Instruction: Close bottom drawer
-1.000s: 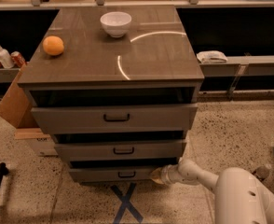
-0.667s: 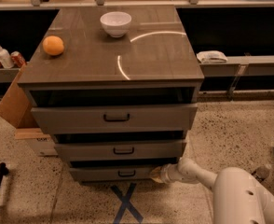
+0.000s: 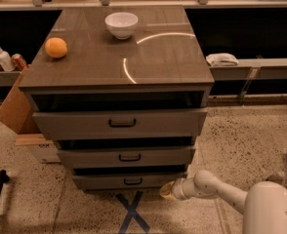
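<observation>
Bottom drawer [image 3: 104, 182]: lowest of three in the grey-brown cabinet [image 3: 133, 67], narrowest front, small dark bar handle [image 3: 133, 181] at centre. A dark strip shows between its front and the middle drawer [image 3: 90, 157] above. I read that as the box standing partly out, so the closing is not yet done. The middle and top drawer [image 3: 75, 124] show similar dark strips above their fronts, and the downward view may exaggerate all three.

Gripper [image 3: 167, 190]: low, near the floor, at the right-hand end of the bottom drawer front and just below its lower edge. Touching or a hair apart: cannot tell. Apart or together: cannot tell either, since only a pale yellowish tip shows. Nothing is seen held in it.

Reason for this pose, as I judge it: a close needs a push on the panel, not a grip on the handle, so I come in low from the right with my arm [image 3: 216, 191] stretched along the floor. Contact this far off-centre could skew the drawer on its runners.

Outward:
- Cabinet top carries an orange [image 3: 56, 47] at the left and a white bowl [image 3: 121, 24] at the back, well apart. Both could shift if the push jolts the cabinet.
- Blue tape cross [image 3: 132, 212] on the floor, in front of the cabinet.
- Cardboard box [image 3: 11, 108] against the cabinet's left side.
- White cloth [image 3: 221, 59] on the ledge to the right, away from my work
</observation>
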Action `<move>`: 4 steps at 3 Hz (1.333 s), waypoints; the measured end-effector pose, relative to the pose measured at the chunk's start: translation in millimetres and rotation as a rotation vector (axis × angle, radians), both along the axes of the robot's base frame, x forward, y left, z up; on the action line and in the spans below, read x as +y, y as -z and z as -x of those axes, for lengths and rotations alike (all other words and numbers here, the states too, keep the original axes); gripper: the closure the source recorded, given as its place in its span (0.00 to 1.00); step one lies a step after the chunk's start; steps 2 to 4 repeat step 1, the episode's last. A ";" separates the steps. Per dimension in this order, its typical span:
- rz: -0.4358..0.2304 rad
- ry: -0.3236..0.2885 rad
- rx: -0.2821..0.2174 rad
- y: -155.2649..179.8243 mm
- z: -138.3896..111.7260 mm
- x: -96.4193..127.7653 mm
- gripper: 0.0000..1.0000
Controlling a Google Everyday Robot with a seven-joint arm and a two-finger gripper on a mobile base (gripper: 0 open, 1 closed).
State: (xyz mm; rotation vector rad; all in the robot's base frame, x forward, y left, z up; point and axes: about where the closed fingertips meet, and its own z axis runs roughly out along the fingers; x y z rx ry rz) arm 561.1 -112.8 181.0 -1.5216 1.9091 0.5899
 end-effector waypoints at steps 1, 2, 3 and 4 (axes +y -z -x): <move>-0.017 -0.070 0.020 -10.3 26.2 0.5 1.00; -0.017 -0.070 0.020 -10.3 26.2 0.5 1.00; -0.017 -0.070 0.020 -10.3 26.2 0.5 1.00; -0.017 -0.070 0.020 -10.3 26.2 0.5 1.00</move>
